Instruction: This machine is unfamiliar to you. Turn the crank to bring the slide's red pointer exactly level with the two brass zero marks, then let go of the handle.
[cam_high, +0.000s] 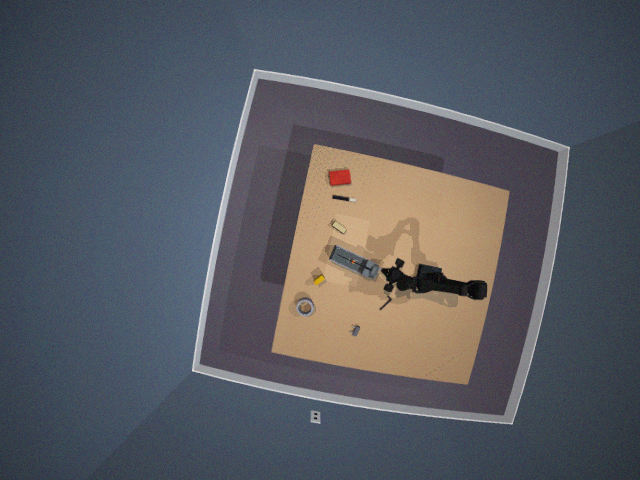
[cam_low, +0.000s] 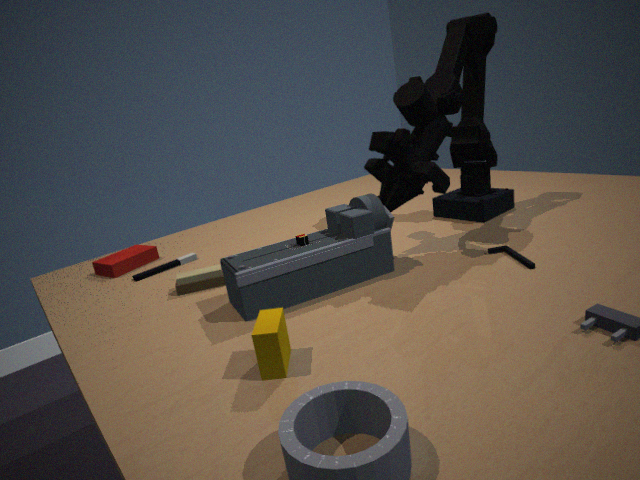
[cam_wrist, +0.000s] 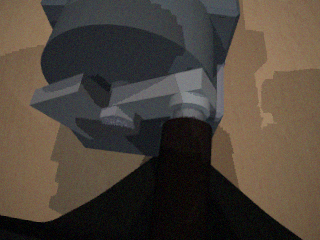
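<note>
The grey box machine (cam_high: 342, 254) (cam_low: 310, 276) lies on the table with a slide track along its top. The slide's red pointer (cam_high: 353, 261) (cam_low: 302, 239) sits on the track, nearer the crank end. The brass zero marks are too small to make out. The round crank (cam_low: 364, 204) (cam_wrist: 120, 47) is at the end facing the arm, with its pale handle (cam_wrist: 194, 102) sticking out at the lower right of the disc. My gripper (cam_high: 385, 272) (cam_low: 388, 202) (cam_wrist: 179, 168) is at that end, shut on the handle.
A red block (cam_high: 339, 177) (cam_low: 125, 259), a black pen (cam_high: 343, 198) (cam_low: 164, 266) and a tan block (cam_high: 338, 226) (cam_low: 199, 279) lie beyond the machine's far end. A yellow block (cam_high: 319, 280) (cam_low: 270, 343), a grey ring (cam_high: 298, 306) (cam_low: 310, 457), an angled key (cam_high: 385, 303) (cam_low: 511, 256) and a grey pronged part (cam_high: 355, 330) (cam_low: 610, 317) lie in front.
</note>
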